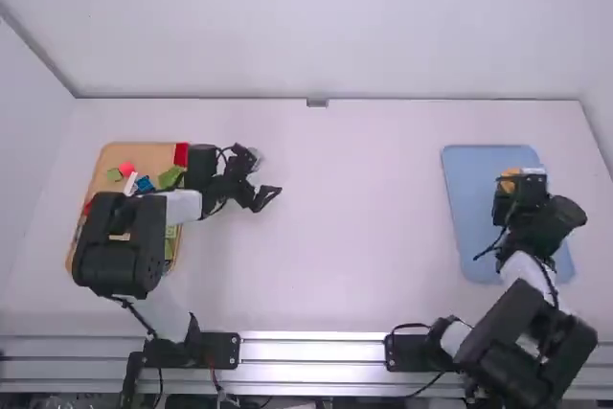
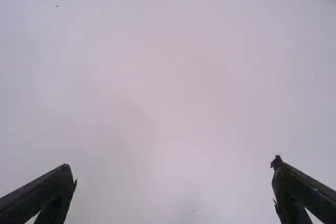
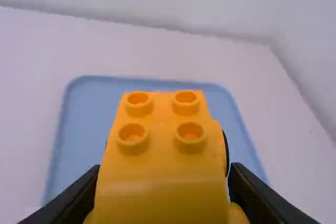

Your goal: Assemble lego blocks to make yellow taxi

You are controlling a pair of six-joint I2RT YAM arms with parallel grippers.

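Our right gripper (image 1: 518, 183) grasps the yellow block assembly (image 3: 163, 153), four studs showing, over the far part of the blue tray (image 1: 466, 198) on the right. Our left gripper (image 1: 268, 174), jaws released wide, hangs right of the tan tray (image 1: 144, 152) holding loose blocks (image 1: 170, 177).

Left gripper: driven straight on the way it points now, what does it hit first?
Most likely the white tabletop. The left gripper is open and I see nothing between its fingers and that surface. Its height and tilt are hard to judge, so where it would touch down is unclear.
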